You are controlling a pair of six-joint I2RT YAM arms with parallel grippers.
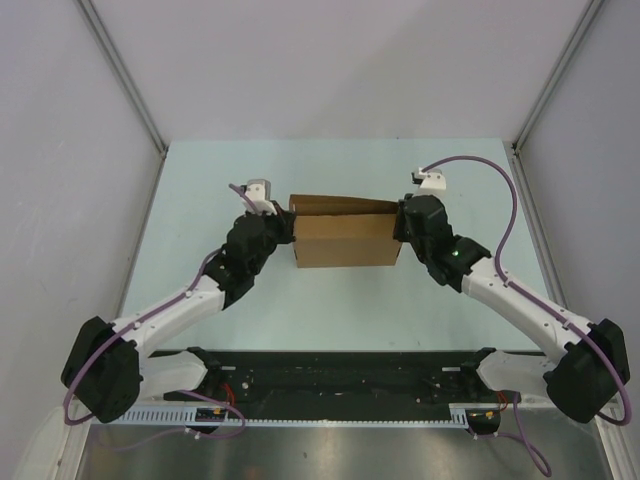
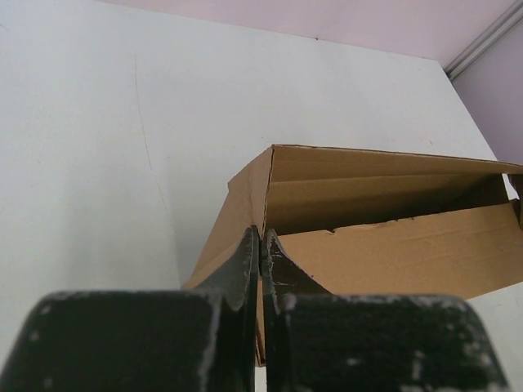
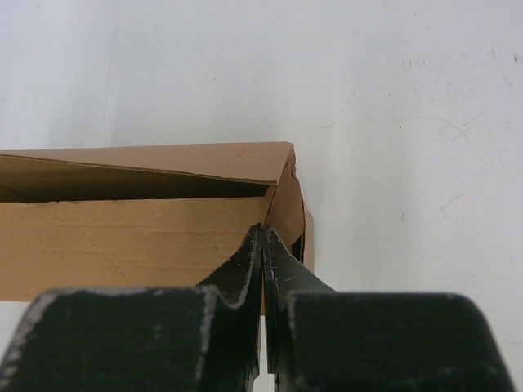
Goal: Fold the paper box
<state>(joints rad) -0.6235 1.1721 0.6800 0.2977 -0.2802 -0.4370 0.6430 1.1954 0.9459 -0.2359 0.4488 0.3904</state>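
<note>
Left pincer (image 2: 260, 245) is clamped tight on the left end wall of the paper box (image 1: 345, 243), with a sliver of cardboard pinched between its fingers. Right pincer (image 3: 263, 241) bites the right end the same way (jaws pressed together on the wall's edge). The box sits mid-surface (image 1: 330, 310) between both arms, its top open.
</note>
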